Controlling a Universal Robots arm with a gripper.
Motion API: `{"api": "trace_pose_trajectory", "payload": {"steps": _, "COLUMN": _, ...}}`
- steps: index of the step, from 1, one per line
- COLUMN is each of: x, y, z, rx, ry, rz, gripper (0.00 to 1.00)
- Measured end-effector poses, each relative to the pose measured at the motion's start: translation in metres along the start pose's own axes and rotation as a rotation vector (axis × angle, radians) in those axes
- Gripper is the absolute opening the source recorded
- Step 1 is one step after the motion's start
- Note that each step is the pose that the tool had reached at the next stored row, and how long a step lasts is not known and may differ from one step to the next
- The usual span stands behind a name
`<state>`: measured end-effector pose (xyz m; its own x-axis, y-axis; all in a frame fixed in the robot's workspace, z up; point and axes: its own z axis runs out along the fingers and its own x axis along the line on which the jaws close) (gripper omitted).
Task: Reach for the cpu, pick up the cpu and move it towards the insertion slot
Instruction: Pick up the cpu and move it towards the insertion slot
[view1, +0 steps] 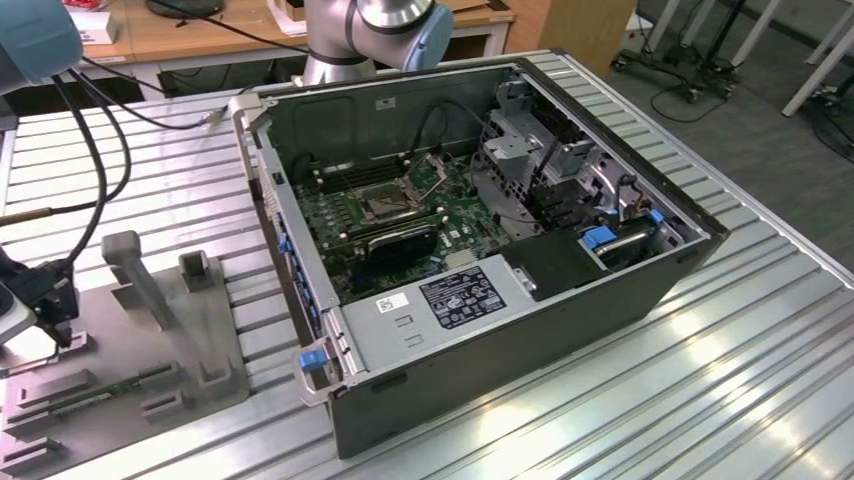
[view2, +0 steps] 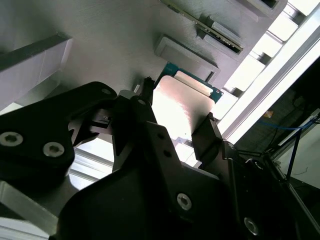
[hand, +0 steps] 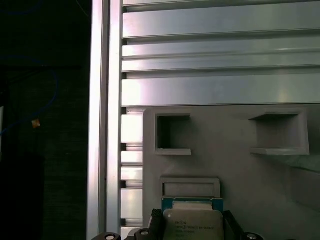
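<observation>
Gripping the cpu (hand: 192, 226) by opposite sides, the narrowed end effector (view2: 178, 106) sits squarely over it near the tabletop's (hand: 225, 90) edge.

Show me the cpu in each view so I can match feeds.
Exterior view: hidden beneath the gripper, at the exterior view's left.
Second wrist view: the cpu is the pale square at the gripper.
First wrist view: the cpu lies beside a small raised frame.
Shared landmark: the grey fixture plate.
</observation>
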<state>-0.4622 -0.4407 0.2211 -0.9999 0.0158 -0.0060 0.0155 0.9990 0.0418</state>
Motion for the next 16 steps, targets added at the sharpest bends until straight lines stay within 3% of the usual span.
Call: {"api": "trace_pose_trajectory", "payload": {"steps": 16, "x": 0.0, "y": 0.0002, "z": -0.0049, "rx": -0.0021, "ry": -0.0001, "rz": 0.0, "gripper": 0.55}}
